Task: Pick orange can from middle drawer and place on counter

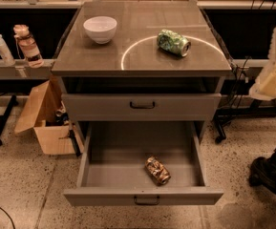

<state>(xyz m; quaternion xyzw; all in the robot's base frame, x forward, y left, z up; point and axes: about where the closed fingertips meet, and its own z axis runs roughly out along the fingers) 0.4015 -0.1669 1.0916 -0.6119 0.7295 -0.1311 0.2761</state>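
The orange can [157,170] lies on its side in the grey tray of the middle drawer [104,175], towards the front and right of centre. The drawer is pulled far out, with its front panel and dark bar handle [146,200] nearest the camera. The counter [142,56] is above it, glossy grey-brown with a thin white circle line. My gripper [275,66] shows only as a cream shape at the right edge, level with the counter's front, well to the right of and above the orange can. It holds nothing that I can see.
A white bowl [100,28] stands at the counter's back left. A dented green can [173,42] lies inside the white circle. The upper drawer [142,106] is slightly out. A cardboard box [47,123] leans at the cabinet's left. Chair wheels [266,173] stand at the right.
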